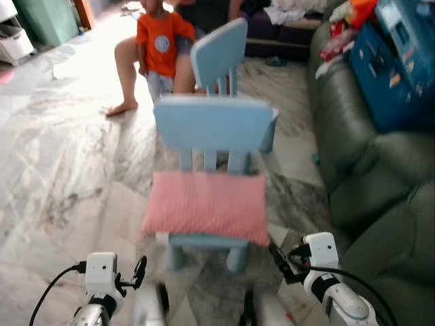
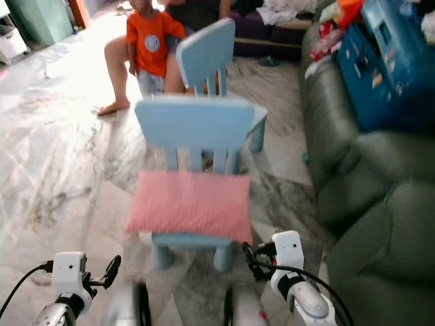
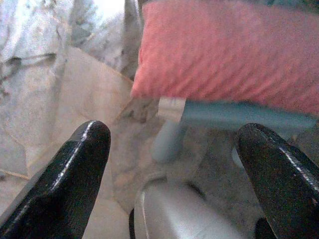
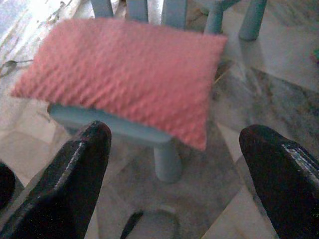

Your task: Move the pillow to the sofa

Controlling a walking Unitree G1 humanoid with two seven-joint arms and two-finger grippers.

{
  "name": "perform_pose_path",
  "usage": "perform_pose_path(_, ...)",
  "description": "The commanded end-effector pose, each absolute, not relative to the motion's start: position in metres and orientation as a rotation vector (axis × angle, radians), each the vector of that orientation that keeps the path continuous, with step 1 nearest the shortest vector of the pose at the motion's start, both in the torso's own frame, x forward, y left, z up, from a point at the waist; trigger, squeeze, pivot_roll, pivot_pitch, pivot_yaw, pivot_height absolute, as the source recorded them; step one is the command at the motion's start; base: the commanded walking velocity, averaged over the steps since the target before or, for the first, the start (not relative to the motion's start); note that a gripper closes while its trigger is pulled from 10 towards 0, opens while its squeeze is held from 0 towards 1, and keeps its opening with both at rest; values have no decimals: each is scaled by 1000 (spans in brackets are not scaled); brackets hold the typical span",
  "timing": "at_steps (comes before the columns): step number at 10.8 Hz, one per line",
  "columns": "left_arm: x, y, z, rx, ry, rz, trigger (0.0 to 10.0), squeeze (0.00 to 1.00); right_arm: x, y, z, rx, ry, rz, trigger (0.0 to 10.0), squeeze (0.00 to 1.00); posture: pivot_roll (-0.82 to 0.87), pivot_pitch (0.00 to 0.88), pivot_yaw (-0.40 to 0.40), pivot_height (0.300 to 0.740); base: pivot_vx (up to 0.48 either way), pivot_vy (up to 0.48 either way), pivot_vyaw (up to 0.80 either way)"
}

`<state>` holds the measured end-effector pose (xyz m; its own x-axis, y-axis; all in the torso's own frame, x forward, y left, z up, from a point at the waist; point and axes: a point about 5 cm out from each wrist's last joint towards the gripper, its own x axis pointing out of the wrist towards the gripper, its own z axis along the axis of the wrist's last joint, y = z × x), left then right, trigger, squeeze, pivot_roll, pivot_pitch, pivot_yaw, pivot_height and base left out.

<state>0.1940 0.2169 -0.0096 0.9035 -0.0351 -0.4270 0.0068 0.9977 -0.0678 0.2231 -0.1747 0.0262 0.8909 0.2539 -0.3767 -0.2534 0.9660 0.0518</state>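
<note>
Nothing of the move had been done: the pink pillow (image 1: 206,205) lay flat across the seat of the small blue chair (image 1: 212,125), overhanging its front edge and both side edges, while the dark green sofa (image 1: 380,183) stood just beside the chair on the robot's right. The left gripper (image 1: 139,270) and the right gripper (image 1: 280,261) were held low, short of the seat's front edge, each with fingers spread wide and holding nothing, so reaching, grasping, lifting and carrying all remained. The pillow looked soft, plump and rectangular, its cover finely dimpled, likely easy to pinch at a corner.
</note>
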Motion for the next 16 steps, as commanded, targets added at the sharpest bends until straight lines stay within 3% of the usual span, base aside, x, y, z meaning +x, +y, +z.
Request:
perform_pose_path(1,189,217,-13,-60,469,-15,10000,0,221,-176,26,4,399,257,10000,0,-49,184,-18,550,0,0,0)
perform_pose_path(13,190,223,-15,-26,470,12,10000,0,222,-174,24,8,399,268,10000,0,-45,183,-16,320,0,0,0)
perform_pose_path(16,230,227,25,38,279,111,10000,0,234,-175,40,-21,330,276,10000,0,-52,184,-19,300,0,0,0)
